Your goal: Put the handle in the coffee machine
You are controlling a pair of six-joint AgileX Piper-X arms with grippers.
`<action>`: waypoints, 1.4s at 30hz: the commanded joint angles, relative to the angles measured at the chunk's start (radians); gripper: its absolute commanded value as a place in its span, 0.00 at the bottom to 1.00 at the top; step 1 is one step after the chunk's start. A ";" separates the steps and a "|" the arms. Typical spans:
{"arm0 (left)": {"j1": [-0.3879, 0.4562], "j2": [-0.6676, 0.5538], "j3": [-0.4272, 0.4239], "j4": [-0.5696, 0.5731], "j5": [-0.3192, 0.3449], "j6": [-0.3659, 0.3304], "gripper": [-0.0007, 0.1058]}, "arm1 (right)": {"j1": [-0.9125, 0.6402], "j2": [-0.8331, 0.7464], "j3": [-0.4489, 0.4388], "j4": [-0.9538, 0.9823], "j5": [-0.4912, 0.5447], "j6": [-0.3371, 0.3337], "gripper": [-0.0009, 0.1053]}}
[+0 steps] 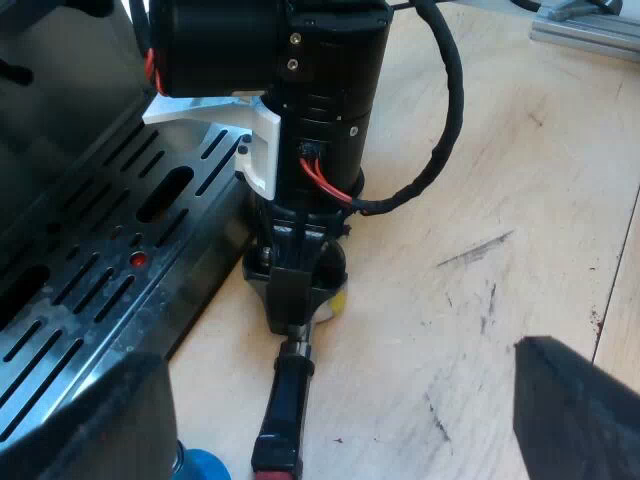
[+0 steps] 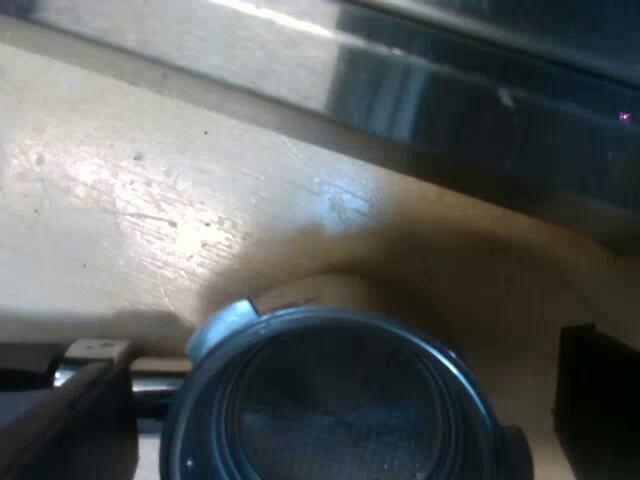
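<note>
The metal holder lies on the wooden table beside the espresso machine, its round basket facing up. Its dark handle runs away from the machine and ends in red. My right gripper is down over the basket, open, with one finger on each side; a strip of table shows between one finger and the basket's rim. In the left wrist view the right arm stands upright over the holder's head. My left gripper hovers open above the handle's red end, holding nothing.
The machine's slotted metal drip tray lies close beside the holder, and the machine's shiny base runs along the table. A blue tamper sits near the red end. Bare wood stretches beyond the right arm.
</note>
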 commanded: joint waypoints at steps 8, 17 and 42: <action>0.001 -0.005 -0.001 -0.008 -0.008 -0.010 0.68 | -0.001 -0.003 -0.004 0.003 -0.022 -0.057 0.65; 0.001 -0.005 -0.001 -0.008 -0.008 0.002 0.68 | 0.008 -0.024 -0.004 0.090 -0.072 -0.039 0.01; 0.001 -0.005 0.002 0.126 0.085 0.260 0.68 | 0.168 -0.248 -0.010 0.326 -0.034 0.183 0.01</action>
